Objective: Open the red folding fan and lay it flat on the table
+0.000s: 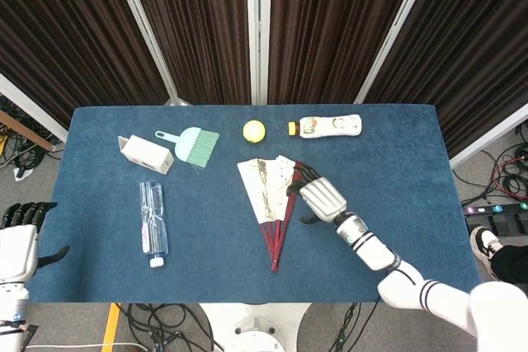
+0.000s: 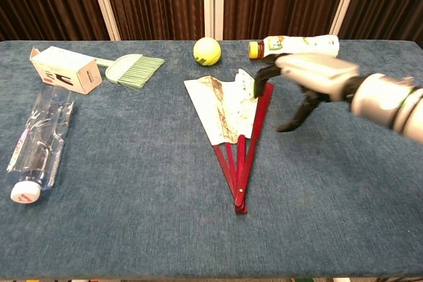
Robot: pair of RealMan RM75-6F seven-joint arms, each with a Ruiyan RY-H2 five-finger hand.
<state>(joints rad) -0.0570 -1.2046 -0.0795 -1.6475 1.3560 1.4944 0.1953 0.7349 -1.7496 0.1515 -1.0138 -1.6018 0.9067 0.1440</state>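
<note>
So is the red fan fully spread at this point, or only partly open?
Only partly open. The red fan lies flat as a narrow wedge, its red ribs close together, with the right hand over its outer rib.

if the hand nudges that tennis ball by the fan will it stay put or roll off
The tennis ball is round and lies free on the flat table, so it would likely roll. The cloth-like surface may slow it. The white bottle lying on its side beside it might stop it.

The place looks like a robotics lab or test studio: dark pleated curtains (image 1: pixel 198 22) with white frame posts (image 1: pixel 257 26) close off the desk's (image 1: pixel 388 162) far edge, and loose cables (image 1: pixel 161 319) and a power strip (image 1: pixel 495 210) lie on the floor beyond its near edge and right corner.
</note>
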